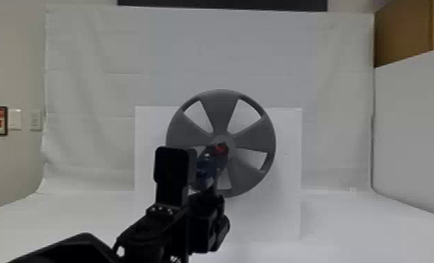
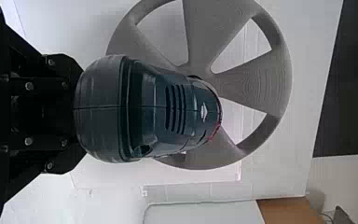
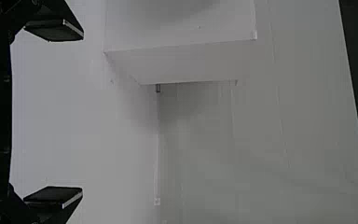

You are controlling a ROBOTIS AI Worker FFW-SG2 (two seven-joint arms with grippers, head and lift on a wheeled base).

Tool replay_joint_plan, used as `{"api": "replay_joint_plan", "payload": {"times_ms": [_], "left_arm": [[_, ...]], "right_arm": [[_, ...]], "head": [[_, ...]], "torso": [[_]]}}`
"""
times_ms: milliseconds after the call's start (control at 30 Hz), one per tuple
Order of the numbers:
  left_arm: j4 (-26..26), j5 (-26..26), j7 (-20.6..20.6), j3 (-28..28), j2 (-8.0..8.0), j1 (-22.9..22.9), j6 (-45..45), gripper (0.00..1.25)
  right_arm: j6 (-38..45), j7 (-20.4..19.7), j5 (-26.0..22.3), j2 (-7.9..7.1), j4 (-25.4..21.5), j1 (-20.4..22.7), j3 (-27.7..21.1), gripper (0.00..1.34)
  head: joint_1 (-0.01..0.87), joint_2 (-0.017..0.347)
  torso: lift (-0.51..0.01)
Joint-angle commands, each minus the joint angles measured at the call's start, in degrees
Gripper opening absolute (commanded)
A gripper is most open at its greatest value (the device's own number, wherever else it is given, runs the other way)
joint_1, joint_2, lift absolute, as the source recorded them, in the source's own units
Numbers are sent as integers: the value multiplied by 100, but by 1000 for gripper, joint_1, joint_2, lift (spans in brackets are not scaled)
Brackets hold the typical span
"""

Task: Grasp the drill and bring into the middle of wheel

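Note:
My left gripper is shut on the drill, a dark blue tool with a red part at its upper end. That red part overlaps the lower part of the hub of the grey spoked wheel in the head view; whether drill and hub touch I cannot tell. From the left wrist, the drill covers the fingertips of the left gripper and hides part of the wheel, its hub included. In the right wrist view, the right gripper stands open with nothing between its fingers.
The wheel stands upright in front of a white box on a white surface. A white sheet hangs behind. At the right rises a pale partition, with a brown cabinet beyond it.

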Motion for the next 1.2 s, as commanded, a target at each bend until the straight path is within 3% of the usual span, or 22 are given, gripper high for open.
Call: {"api": "replay_joint_plan", "payload": {"times_ms": [0, 1167], "left_arm": [[147, -91, -3, -34, -30, -29, -71, 29], [604, -354, -144, -78, -92, -223, -246, 29]], "right_arm": [[1, 0, 0, 0, 0, 5, 2, 1210], [27, 0, 9, -9, 0, 40, 20, 1210]], "head": [[0, 0], [0, 0]], "torso": [[-406], [-406]]}}
